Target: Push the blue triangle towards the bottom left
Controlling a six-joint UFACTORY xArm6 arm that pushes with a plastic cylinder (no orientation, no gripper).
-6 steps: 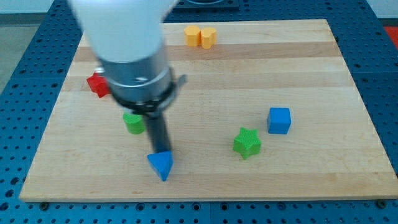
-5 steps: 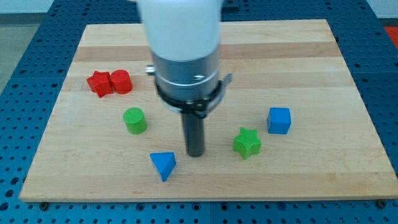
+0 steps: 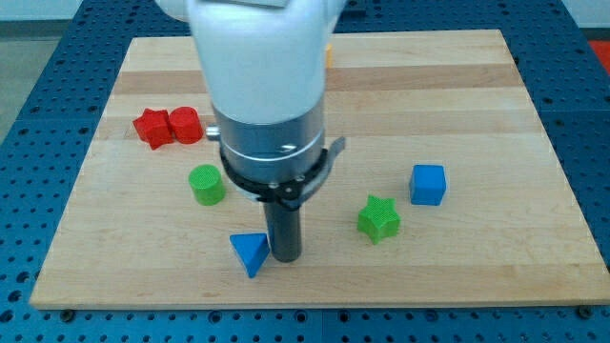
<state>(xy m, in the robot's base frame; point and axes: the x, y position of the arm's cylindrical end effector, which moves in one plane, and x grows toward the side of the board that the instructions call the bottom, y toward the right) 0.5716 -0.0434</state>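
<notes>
Since prev frame tip (image 3: 284, 257) slid down-left, now touching blue triangle (image 3: 250, 252) on its right side, lower-centre of frame, prob. lined up for a leftward shove; no gripper, just rod.

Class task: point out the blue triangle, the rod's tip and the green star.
blue triangle block (image 3: 249, 252), camera view, top face.
my tip (image 3: 285, 257), camera view, rod's lower end.
green star block (image 3: 378, 217), camera view, top face.

Pale matt wooden board (image 3: 457, 105), ribbed plastic-looking blue triangle (image 3: 249, 252)
</notes>
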